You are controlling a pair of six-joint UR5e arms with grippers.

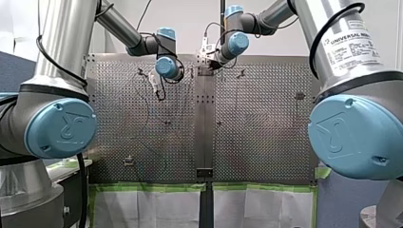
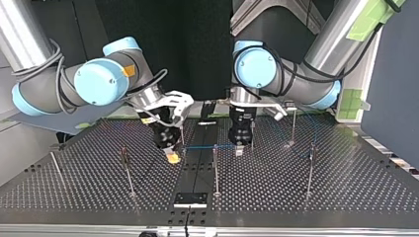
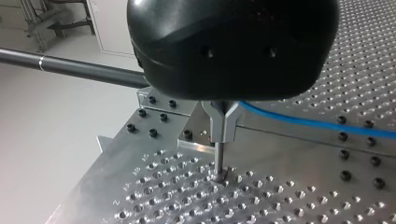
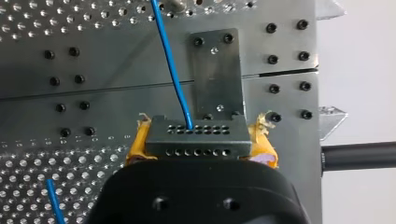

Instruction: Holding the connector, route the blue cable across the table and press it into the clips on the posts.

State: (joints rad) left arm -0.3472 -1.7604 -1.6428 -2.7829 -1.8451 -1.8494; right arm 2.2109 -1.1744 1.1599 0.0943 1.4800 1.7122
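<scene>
Bench (image 3: 289,186) is noted as bare perforated metal, brushed to a dull satin sheen, with bolt heads (image 3: 344,136) seen black and matt and thin posts (image 2: 214,170) of plain metal. Blue cable (image 4: 170,60) is sheathed in smooth, slightly glossy plastic; the connector (image 4: 198,133) is recorded as dark grey, matt, drilled in rows. Right hand (image 4: 199,142) is cased in smooth black plastic with a soft shine, its yellow pads (image 4: 136,145) rough and frayed at the edges; arm tubes (image 1: 62,38) are seen as polished metal, joint caps (image 1: 59,128) as glossy blue plastic.
</scene>
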